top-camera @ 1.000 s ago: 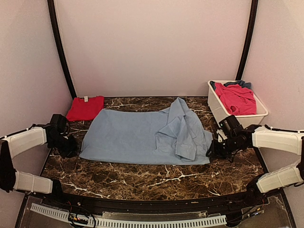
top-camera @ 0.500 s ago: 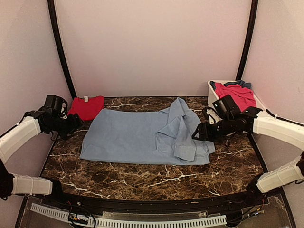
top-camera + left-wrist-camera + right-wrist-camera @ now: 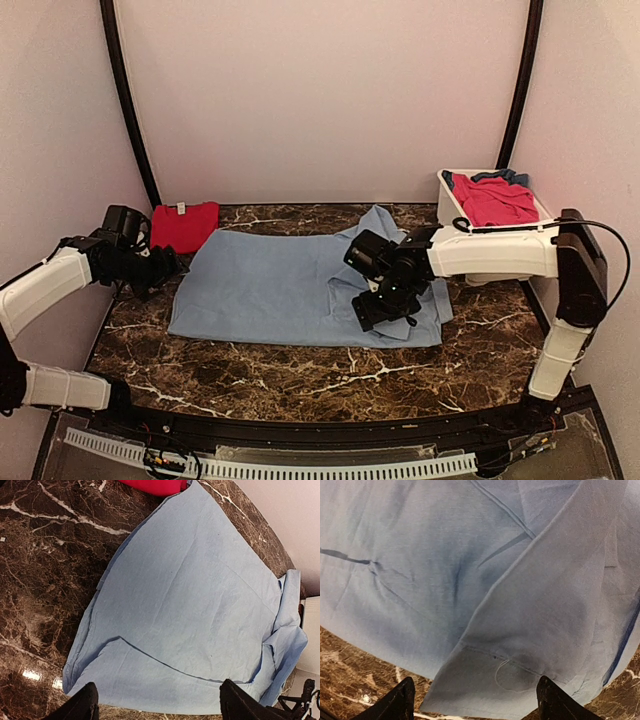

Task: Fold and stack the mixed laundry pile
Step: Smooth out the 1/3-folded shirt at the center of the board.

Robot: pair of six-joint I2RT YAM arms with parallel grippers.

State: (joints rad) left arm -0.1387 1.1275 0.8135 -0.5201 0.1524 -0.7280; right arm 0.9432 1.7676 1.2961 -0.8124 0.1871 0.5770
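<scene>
A large light-blue shirt point(image 3: 270, 285) lies spread flat on the marble table, its right side folded over itself. A folded red garment point(image 3: 180, 226) sits at the back left. More of the laundry pile, a pink-red piece point(image 3: 495, 200) and a darker blue piece point(image 3: 512, 177), fills the white tub. My left gripper point(image 3: 170, 265) hangs open at the shirt's left edge, holding nothing. In the left wrist view, the left gripper point(image 3: 160, 707) spans the shirt point(image 3: 200, 605) hem. My right gripper point(image 3: 385, 305) hovers open over the folded right part. In the right wrist view, the right gripper point(image 3: 476, 702) is above the shirt point(image 3: 470, 580).
The white tub point(image 3: 446, 205) stands at the back right corner, behind my right arm. Dark marble table point(image 3: 300, 375) shows in front of the shirt. Pale walls with black posts close in the back and both sides.
Both grippers have opened and let go of the shirt's near corners. The right arm swung left over the shirt's folded side. The left arm rose and moved back along the left edge.
</scene>
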